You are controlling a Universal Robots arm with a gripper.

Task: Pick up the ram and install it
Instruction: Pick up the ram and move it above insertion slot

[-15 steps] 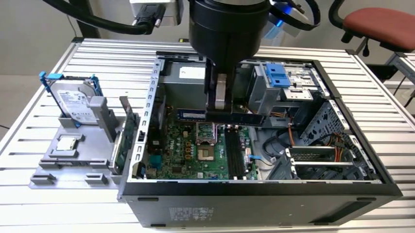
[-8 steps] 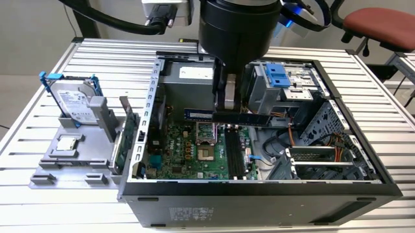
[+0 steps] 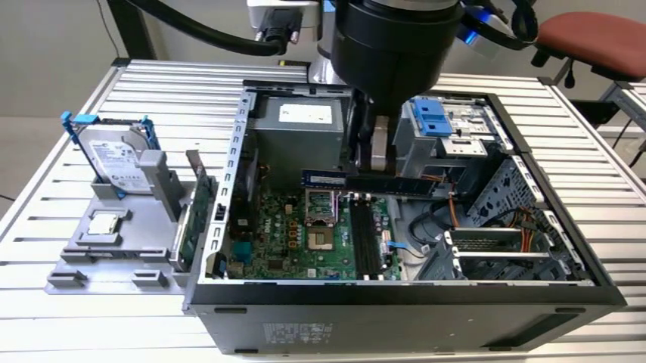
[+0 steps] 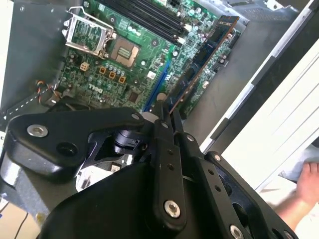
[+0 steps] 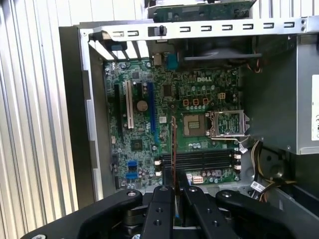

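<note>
While the gripper clamps the ram above the motherboard, the memory slots lie at six o'clock from it in the exterior view. It's crosswise, so I'd square it to a slot and seat it level.

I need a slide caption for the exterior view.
The gripper holds the ram above the motherboard in the open case.
</note>
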